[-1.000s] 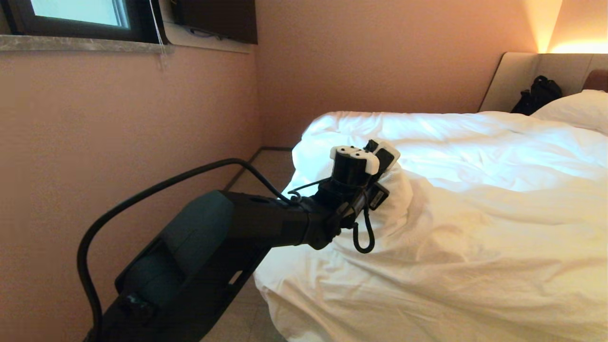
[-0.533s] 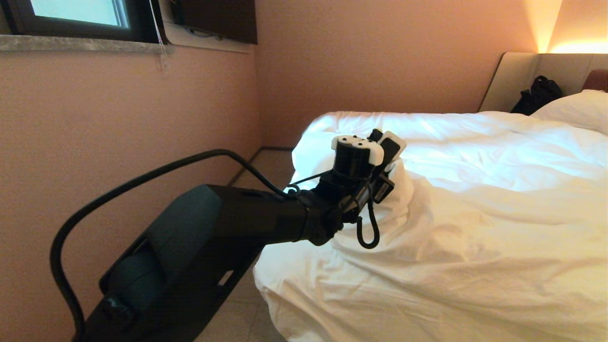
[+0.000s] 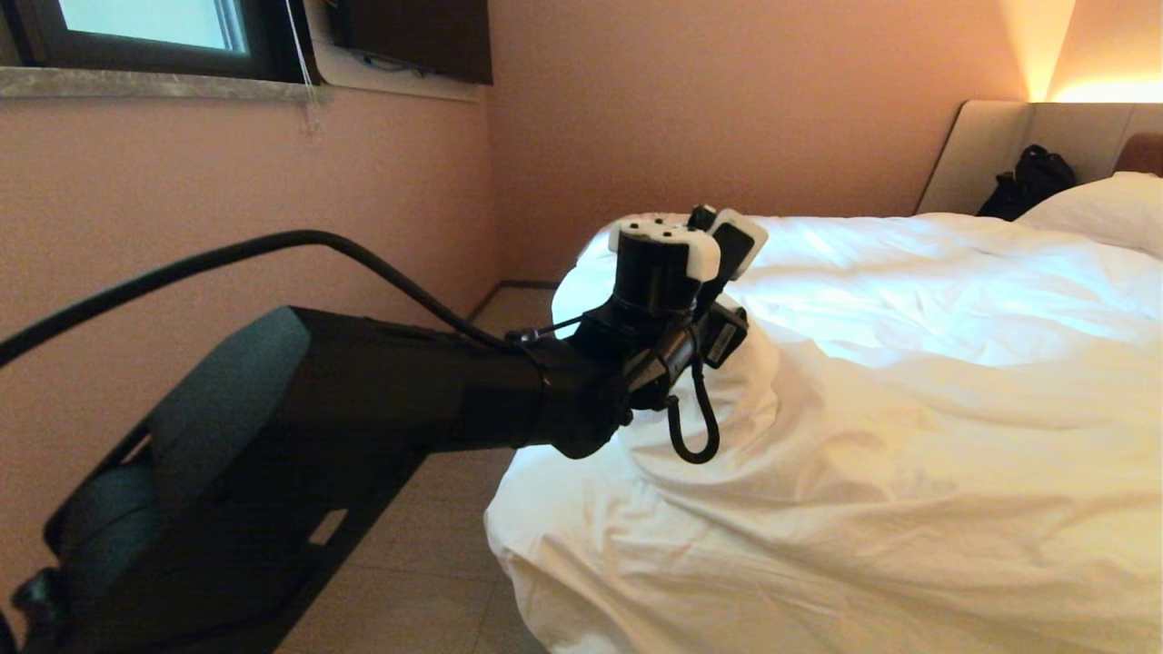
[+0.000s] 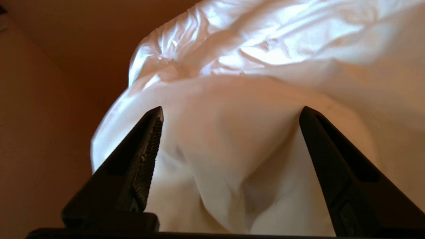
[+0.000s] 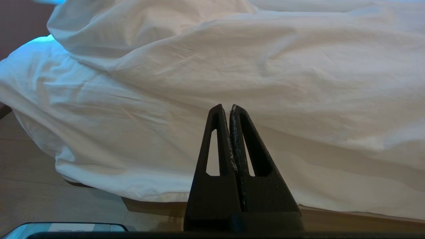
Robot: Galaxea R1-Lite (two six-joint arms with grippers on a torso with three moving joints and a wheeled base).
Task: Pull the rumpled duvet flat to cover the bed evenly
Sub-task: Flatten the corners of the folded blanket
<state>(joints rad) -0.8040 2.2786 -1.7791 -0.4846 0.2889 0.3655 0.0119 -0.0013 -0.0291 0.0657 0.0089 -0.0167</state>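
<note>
- The duvet (image 3: 909, 381) is big, white and puffy. It lies all over the bed (image 5: 348, 217), with lots of creases and soft bumps.
- At the near corner the duvet hangs down over the side of the bed, close to the floor (image 3: 409, 581).
- The left gripper (image 4: 229, 132) is up at the edge of the duvet, by a raised hump of cloth.
- Its 2 fingers (image 4: 146, 159) are spread wide apart. The hump of cloth sits between them, but they are not pinching it.
- The right gripper (image 5: 225, 109) is low down near the side of the bed. It points at the hanging duvet. Its 2 fingers are pressed together with nothing between them.
- The walls (image 3: 227, 227) are a warm pink-brown. A window (image 3: 145, 27) with a stone sill is high up on the left wall.
- The floor has pale tiles.
- At the far end there is a beige headboard (image 3: 990, 145), a white pillow (image 3: 1104, 209) and a black bag (image 3: 1031, 182).
- A warm light (image 3: 1081, 64) glows on the wall above the headboard.
</note>
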